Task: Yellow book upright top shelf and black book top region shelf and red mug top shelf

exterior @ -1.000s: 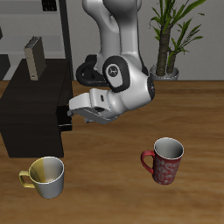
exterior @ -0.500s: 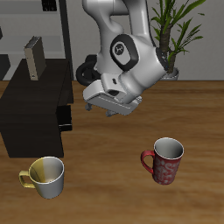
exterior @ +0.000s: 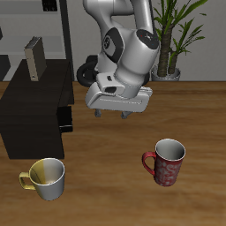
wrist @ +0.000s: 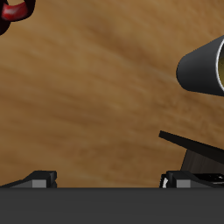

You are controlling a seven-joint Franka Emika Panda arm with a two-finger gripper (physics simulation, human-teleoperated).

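Wooden table (exterior: 106, 150) stretches bare beneath the gripper (exterior: 114, 115), which hangs in the air with its two short fingers pointing down, spread apart and holding nothing. In the wrist view only the finger bases show along the edge, with brown tabletop between them.

Nearer the table's front edge than the gripper, and well apart from it, stands the red mug (exterior: 165, 162), upright on the wood, its pale grey inside showing and its handle turned toward the middle of the table. A sliver of it shows in the wrist view too (wrist: 13, 12).

Beside the gripper, at about the same height as its fingertips, is the shelf (exterior: 35, 110), a low black cabinet. The yellow book (exterior: 34, 56) stands upright on its top, toward the back, well away from the gripper. A dark flat edge juts from the cabinet's front toward the gripper; I cannot tell for sure whether that is the black book.

A white-and-yellow mug (exterior: 45, 177) stands in front of the cabinet, close to the table's front edge. A potted plant (exterior: 172, 35) sits behind the arm.
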